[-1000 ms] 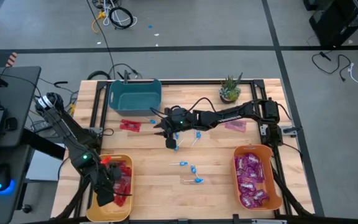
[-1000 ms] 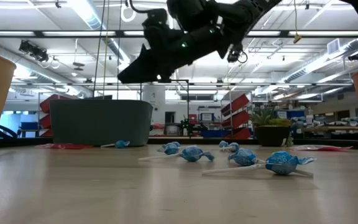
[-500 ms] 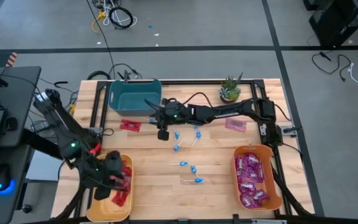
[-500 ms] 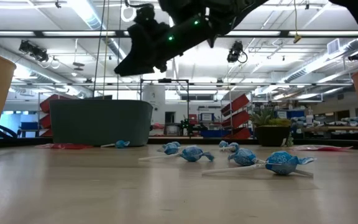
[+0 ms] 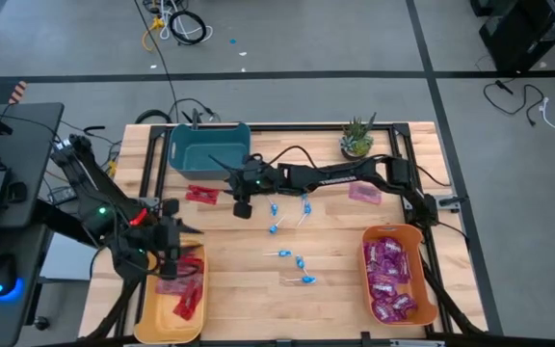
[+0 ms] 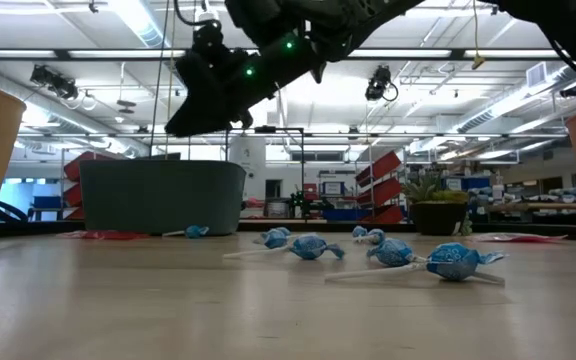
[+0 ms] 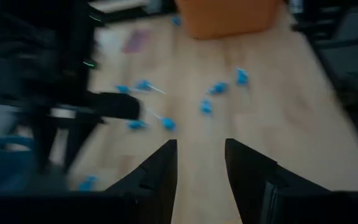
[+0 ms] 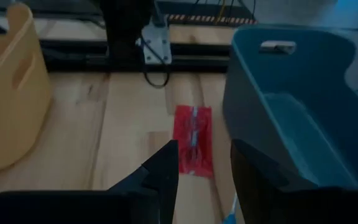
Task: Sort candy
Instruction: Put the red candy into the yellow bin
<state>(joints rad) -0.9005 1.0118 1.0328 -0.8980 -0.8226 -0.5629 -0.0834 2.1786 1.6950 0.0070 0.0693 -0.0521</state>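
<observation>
Red packets (image 5: 183,289) partly under left gripper (image 5: 170,253)

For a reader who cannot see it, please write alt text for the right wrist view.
A flat red candy packet lies on the wooden table, just ahead of the right gripper, whose two dark fingers stand apart with nothing between them. A teal bin stands on one side and a yellow bin on the other.

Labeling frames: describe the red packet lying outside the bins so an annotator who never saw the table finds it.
Start at the teal bin at the table's far edge. Just in front of its left corner, on bare wood, lies the flat red packet. It is the only red candy outside the yellow bin; its neighbours are blue lollipops.
</observation>
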